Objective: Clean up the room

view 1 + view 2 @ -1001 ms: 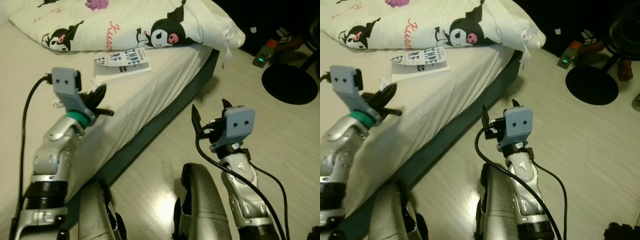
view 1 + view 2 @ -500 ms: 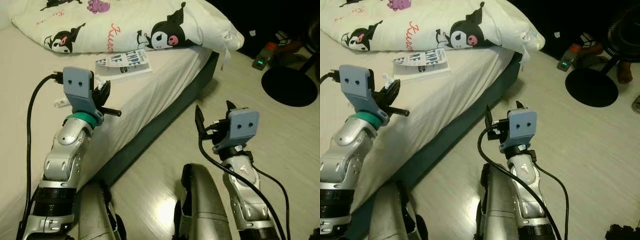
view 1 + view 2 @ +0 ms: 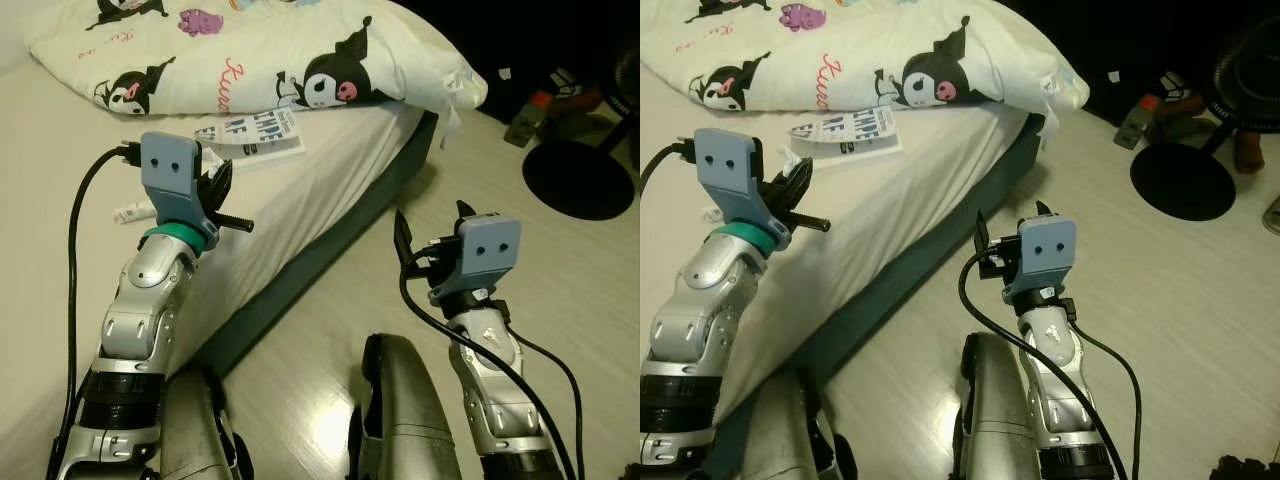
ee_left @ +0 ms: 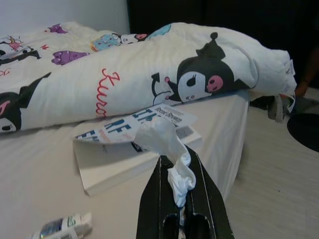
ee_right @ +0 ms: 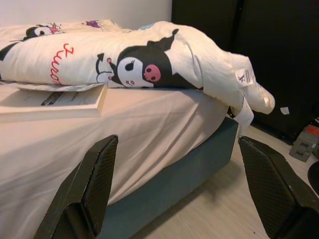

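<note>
While the left gripper [image 4: 182,191], raised higher than a second ago, stays clamped on a crumpled white tissue [image 4: 167,149] above the cream-sheeted bed [image 3: 300,200] (paperback book [image 3: 255,135] beyond), right gripper [image 5: 177,184] hangs wide open, empty; judged: tissue collected, bin next

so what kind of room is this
Most likely a bedroom: a low bed with a beige sheet, a white duvet printed with cartoon characters, and a white paperback book lying on the mattress beside it.
</note>
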{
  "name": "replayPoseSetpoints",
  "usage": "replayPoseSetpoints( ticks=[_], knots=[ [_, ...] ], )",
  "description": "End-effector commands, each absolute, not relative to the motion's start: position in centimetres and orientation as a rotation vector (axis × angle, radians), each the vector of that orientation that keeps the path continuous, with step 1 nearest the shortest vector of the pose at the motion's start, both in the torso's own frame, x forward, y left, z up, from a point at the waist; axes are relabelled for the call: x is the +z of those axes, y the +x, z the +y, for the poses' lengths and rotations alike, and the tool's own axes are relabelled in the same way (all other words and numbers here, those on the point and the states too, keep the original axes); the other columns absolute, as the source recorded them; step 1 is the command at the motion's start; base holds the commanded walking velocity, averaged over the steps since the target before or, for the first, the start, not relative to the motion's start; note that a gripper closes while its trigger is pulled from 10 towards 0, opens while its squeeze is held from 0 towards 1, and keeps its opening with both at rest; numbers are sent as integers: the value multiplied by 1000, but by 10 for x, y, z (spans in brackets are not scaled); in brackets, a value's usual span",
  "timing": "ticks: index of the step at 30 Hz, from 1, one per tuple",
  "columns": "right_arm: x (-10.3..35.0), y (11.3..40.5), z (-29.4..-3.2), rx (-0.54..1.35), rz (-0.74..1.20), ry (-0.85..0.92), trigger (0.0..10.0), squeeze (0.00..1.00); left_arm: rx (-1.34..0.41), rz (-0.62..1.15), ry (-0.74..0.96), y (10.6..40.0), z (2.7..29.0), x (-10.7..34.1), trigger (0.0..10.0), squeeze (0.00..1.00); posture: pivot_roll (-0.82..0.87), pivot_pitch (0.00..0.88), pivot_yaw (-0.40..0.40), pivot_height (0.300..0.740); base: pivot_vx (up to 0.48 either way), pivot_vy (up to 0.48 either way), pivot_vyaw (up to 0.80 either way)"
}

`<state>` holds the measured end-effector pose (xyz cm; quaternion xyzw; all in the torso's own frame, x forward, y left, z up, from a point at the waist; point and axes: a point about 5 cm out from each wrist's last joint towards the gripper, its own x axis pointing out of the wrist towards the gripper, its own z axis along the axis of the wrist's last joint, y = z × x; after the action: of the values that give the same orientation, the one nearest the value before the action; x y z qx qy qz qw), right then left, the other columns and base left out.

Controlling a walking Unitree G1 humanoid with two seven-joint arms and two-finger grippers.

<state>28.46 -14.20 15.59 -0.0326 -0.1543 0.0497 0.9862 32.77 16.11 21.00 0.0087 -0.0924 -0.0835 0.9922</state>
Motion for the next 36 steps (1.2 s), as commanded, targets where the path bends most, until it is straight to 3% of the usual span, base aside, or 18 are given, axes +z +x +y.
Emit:
replayPoseSetpoints(
  ticks=[1,18,36],
  knots=[
    [150,283,-143,97,-292,-63,10000,0,-169,-164,13,329,160,206,10000,0,-122,115,64,620,0,0,0],
    [148,281,-145,90,-281,-65,10000,0,-214,-119,-9,328,142,193,10000,0,-128,119,63,685,0,0,0],
    [143,282,-141,89,-259,-76,10000,0,-206,-103,-26,330,143,188,10000,0,-125,113,61,705,0,0,0]
  ],
)
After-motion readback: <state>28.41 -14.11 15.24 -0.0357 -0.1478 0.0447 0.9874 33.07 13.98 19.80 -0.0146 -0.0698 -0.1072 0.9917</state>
